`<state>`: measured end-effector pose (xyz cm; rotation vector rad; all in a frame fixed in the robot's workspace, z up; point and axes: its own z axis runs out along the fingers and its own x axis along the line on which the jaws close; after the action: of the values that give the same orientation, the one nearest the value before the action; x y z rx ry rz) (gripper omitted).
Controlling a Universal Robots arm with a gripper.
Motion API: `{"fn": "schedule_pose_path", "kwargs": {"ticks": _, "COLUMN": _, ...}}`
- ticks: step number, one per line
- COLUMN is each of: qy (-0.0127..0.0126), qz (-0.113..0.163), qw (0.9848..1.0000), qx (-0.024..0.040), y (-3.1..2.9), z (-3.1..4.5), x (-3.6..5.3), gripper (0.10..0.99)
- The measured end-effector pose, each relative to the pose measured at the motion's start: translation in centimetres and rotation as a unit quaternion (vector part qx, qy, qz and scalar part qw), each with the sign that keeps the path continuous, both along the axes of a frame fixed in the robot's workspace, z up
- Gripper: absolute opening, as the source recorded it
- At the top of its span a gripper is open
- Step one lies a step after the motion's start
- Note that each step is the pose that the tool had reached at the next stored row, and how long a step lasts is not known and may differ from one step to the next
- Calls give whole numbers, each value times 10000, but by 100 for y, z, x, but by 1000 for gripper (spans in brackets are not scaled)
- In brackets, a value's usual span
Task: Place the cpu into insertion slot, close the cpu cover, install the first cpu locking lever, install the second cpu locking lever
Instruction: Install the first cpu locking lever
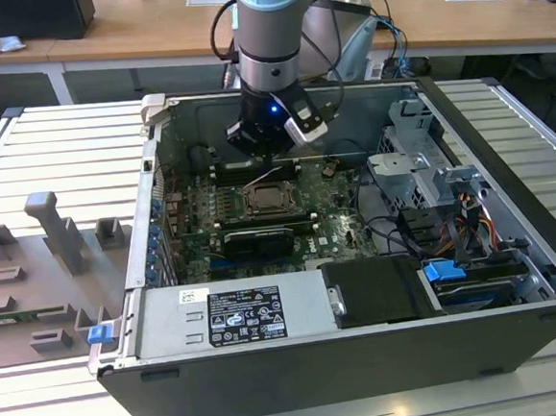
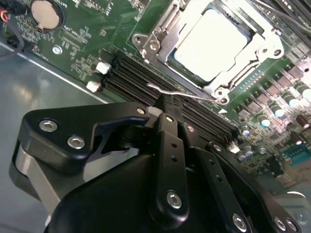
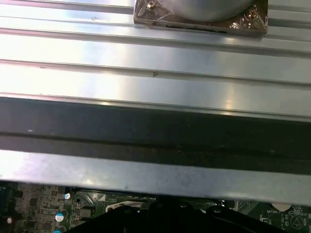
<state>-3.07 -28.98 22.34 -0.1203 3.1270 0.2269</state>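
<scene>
cpu (image 2: 210, 44): you are seeing it sitting in the slot (image 2: 221, 73), cover (image 2: 160, 36) framing it.
End effector (image 2: 167, 104): closed, at a thin lever (image 2: 170, 90) just beside the slot, for locking.

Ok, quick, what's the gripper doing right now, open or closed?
Gripper: closed, tips at the thin wire lever beside the chip; it does not grip the lever.

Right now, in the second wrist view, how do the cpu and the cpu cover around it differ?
The cpu is a solid, pale, matte square plate; the cpu cover is a shiny silver frame with an open window. The cpu lies inside the window, while the cpu cover runs round its edges, with screws at its corners. Both lie flat on the green circuit board.
</scene>
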Motion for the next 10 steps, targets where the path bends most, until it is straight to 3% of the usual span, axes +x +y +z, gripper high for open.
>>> {"fn": "schedule_pose_path", "kwargs": {"ticks": 3, "qy": 0, "qz": 0, "qw": 10000, "qx": 20, "y": 0, "z": 40, "x": -22, "gripper": 106}}
{"fn": "schedule_pose_path", "kwargs": {"ticks": 10, "qy": 0, "qz": -100, "qw": 9999, "qx": 20, "y": -25, "z": 32, "x": 4, "gripper": 106}}
